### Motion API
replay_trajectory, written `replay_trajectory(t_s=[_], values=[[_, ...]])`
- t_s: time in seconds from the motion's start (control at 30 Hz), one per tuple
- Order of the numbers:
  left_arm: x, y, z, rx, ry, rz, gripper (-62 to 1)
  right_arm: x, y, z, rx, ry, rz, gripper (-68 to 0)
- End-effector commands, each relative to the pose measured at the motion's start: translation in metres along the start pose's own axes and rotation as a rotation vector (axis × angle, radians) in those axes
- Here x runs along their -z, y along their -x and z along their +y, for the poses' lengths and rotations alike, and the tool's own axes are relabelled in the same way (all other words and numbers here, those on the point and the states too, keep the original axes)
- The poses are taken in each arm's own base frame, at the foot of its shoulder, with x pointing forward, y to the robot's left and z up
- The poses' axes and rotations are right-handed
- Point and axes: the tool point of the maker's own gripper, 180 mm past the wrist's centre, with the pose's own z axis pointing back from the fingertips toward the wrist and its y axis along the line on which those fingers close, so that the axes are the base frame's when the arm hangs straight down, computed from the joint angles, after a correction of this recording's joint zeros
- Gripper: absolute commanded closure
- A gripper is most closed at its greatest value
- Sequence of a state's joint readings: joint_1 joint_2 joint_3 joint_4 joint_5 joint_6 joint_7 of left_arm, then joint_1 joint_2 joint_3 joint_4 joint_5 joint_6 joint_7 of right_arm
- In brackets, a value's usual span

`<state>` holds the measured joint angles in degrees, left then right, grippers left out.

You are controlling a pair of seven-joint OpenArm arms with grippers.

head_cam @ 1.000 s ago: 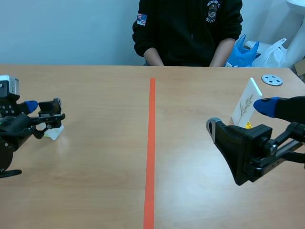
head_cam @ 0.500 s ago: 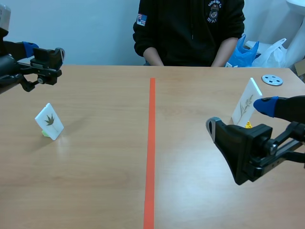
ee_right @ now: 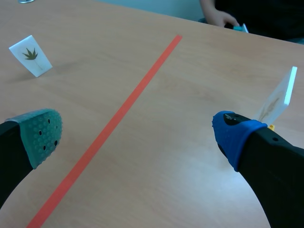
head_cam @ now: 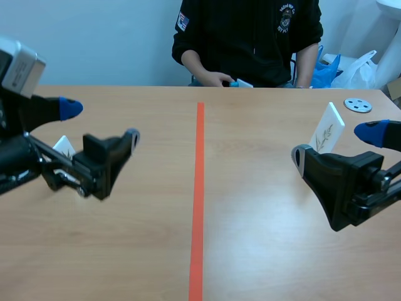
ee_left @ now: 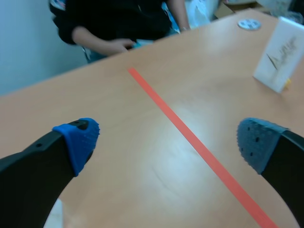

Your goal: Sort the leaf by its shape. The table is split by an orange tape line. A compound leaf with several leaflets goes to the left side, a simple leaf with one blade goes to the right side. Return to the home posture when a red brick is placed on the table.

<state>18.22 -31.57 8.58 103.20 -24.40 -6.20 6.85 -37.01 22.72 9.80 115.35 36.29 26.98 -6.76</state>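
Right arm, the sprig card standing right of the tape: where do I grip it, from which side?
Grip the sprig card near its top edge, coming down from above with the open right gripper, one pad on each flat face. It is a thin sheet standing tilted on a small yellow base, so a low push from the side would probably tip it.

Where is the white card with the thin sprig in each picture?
Scene view: the sprig card stands right of the orange tape line.
Left wrist view: ahead of the left claw, across the tape line.
Right wrist view: nearly edge-on, just beyond the blue pad of the right claw.
Shared landmark: the tape line.
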Motion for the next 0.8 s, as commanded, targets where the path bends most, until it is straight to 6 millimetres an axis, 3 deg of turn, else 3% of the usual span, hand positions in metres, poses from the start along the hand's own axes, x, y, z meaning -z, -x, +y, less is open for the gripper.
replay_trajectory(t_s=[0.0, 0.2, 0.3, 0.77], values=[[-0.006, 0.001, -0.01, -0.021, 0.021, -0.005, -62.3, -0.002, -0.004, -0.002, -0.013, -0.008, -0.011, -67.9], [-0.031, -0.005, -0.054, -0.087, 0.112, -0.003, -62.3, -0.006, 0.003, 0.002, -0.027, -0.037, 0.026, -67.9], [-0.04, -0.011, -0.064, -0.127, 0.113, -0.017, -62.3, -0.008, 0.005, 0.005, -0.027, -0.053, 0.033, -67.9], [-0.046, -0.014, -0.046, -0.201, -0.033, -0.068, -62.3, -0.01, 0.005, 0.004, -0.029, -0.052, 0.029, -67.9]])
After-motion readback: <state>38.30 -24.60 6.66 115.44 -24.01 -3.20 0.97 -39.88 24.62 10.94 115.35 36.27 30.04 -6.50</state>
